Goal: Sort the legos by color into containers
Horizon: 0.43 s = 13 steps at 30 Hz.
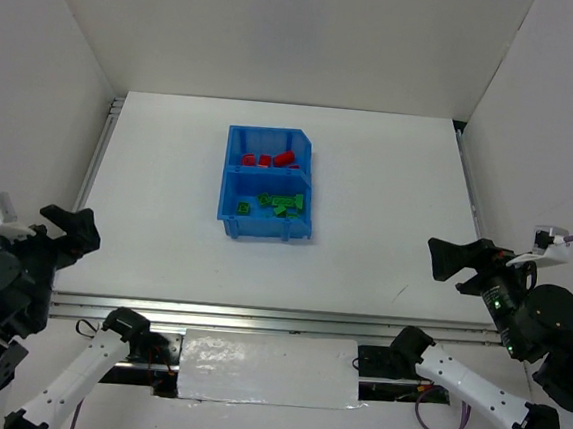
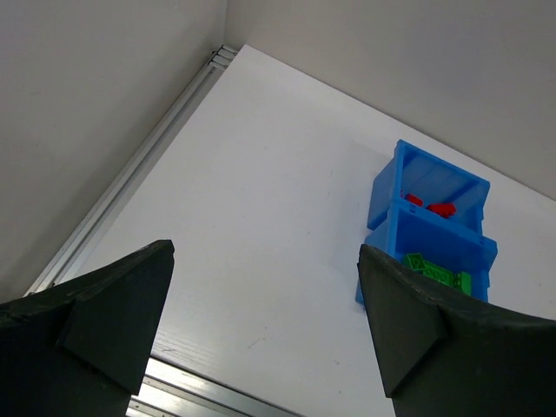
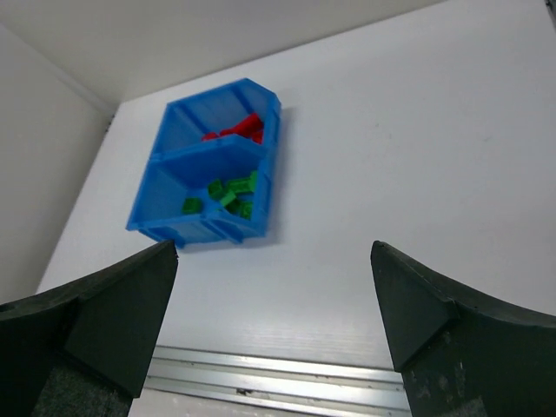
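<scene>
A bright blue bin stands mid-table, split by a middle wall. Its far compartment holds several red legos. Its near compartment holds several green legos. The bin also shows in the left wrist view and the right wrist view. My left gripper is open and empty at the near left, far from the bin. My right gripper is open and empty at the near right, also far from the bin. I see no lego on the table outside the bin.
White walls enclose the table on three sides. A metal rail runs along the near edge, and another along the left side.
</scene>
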Available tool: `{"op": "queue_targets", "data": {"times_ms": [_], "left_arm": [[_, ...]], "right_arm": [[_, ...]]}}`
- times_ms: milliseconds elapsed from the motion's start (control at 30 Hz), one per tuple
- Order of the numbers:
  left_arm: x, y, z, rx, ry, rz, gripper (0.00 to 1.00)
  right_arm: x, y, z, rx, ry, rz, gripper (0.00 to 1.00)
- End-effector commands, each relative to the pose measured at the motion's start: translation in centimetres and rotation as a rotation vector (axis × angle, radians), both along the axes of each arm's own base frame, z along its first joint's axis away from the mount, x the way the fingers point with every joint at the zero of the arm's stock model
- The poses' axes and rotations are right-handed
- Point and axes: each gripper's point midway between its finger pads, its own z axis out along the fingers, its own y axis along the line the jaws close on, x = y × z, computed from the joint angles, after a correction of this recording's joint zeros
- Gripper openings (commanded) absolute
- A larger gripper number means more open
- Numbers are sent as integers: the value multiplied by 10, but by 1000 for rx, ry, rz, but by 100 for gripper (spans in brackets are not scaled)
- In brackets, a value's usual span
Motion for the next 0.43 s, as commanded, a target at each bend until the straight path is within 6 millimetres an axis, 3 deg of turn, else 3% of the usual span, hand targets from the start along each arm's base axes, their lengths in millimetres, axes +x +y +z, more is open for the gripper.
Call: {"op": "queue_targets", "data": {"times_ms": [0,133,400], "left_arm": [[-15,7,2,10,-36,-2,99],[-21,11,-8,3,-35,13,100],[-15,11,-11,4,-15,34,100]], "right_arm": [[-17,-29,-13,-36,44,-52,100],[-22,-37,-15,-14,49,-75,100],[-8,-25,-21,-43,74,-88,100]]}}
